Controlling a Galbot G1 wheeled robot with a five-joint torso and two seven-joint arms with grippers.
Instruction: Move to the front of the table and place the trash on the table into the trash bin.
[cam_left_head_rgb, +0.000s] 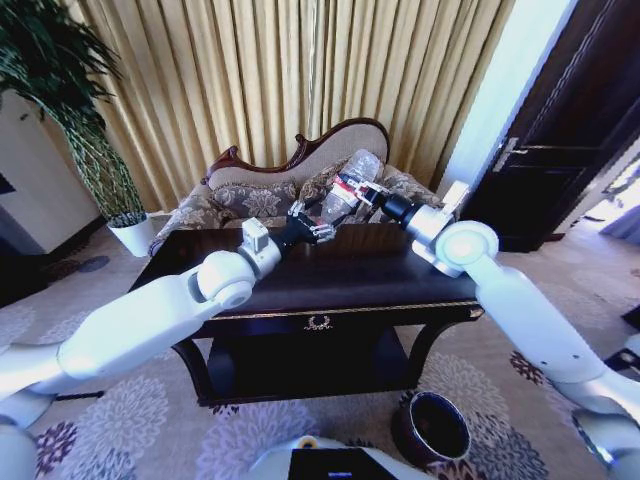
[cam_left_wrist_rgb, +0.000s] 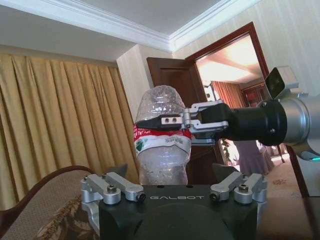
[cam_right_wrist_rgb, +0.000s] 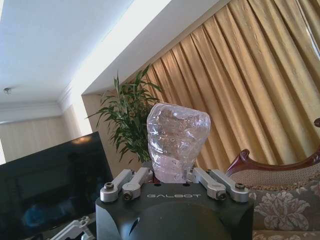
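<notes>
Bottle: the bottle (cam_left_head_rgb: 352, 185) is up in the air over the far part of the table (cam_left_head_rgb: 330, 275), base uppermost, tilted, cap end down toward my left gripper.
Right gripper: my right gripper (cam_left_head_rgb: 352, 195) is clamped on the bottle at the red-white label; the left wrist view shows its fingers (cam_left_wrist_rgb: 160, 121) pinching across the label band from the side.
Left gripper: my left gripper (cam_left_head_rgb: 305, 228) sits just below the bottle, near its lower end; its fingers are open, not gripping it.
Bin: the bin (cam_left_head_rgb: 436, 428) stands on the carpet by the table's front right leg, mouth open and dark inside, well below and nearer to me than the bottle.
Done: I am at the table front, and the bottle is off the tabletop.
Left: the bottle is not yet in the bin; I see no tissue or paper scrap on the visible tabletop, though my arms hide part of it.
Edges: the table's front edge lies between the bottle and the bin, so the bottle must clear it.
Room: open carpet around the bin; sofa (cam_left_head_rgb: 300, 180) just behind the table, door (cam_left_head_rgb: 560, 120) to the right.
</notes>
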